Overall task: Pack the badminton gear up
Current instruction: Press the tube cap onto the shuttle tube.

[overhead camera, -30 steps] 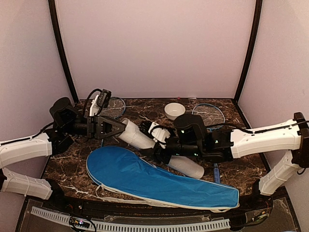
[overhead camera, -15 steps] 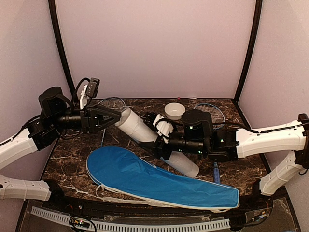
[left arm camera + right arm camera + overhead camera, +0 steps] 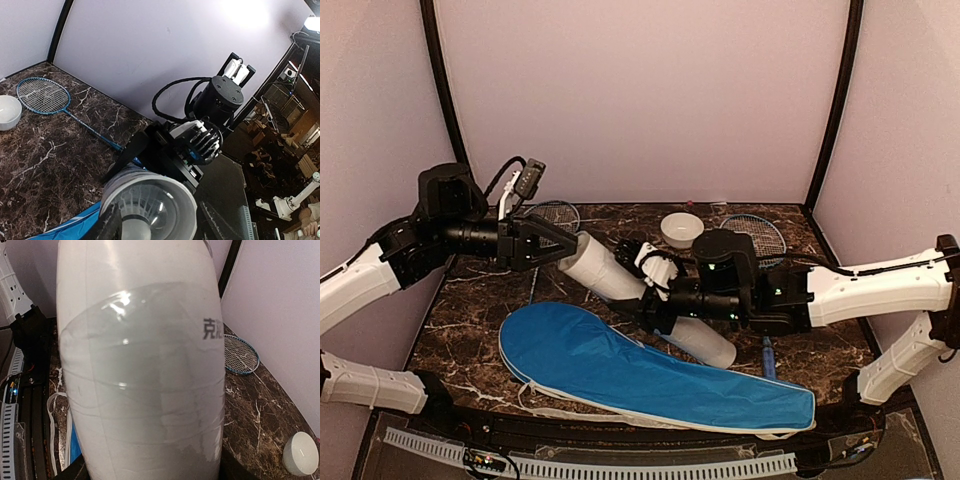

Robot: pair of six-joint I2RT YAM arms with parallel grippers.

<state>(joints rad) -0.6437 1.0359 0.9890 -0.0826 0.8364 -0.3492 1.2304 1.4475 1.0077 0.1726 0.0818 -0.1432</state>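
Note:
My right gripper [image 3: 655, 292] is shut round the middle of the long white tube [image 3: 620, 282], holding it tilted with its open end up and to the left. That open end [image 3: 150, 205] faces my left gripper [image 3: 560, 246], which is open with a finger on each side of the rim. A white feather shuttlecock [image 3: 134, 220] sits just inside, cork end outward. In the right wrist view the tube [image 3: 140, 370] fills the middle of the frame, with my fingers showing at the bottom on both sides. The blue racket cover [image 3: 650, 375] lies flat in front. One blue racket [image 3: 552, 214] lies at the back left, another [image 3: 757, 236] at the back right.
A small white bowl [image 3: 681, 229] stands at the back between the two rackets. The cover's white strap [image 3: 555, 412] trails near the front edge. Dark posts and pale walls close in the sides and back of the marble table [image 3: 470, 330].
My left gripper's jaws have spread wider and it has risen, now standing at the tube's mouth. The right arm has lifted the tube's open end slightly higher.

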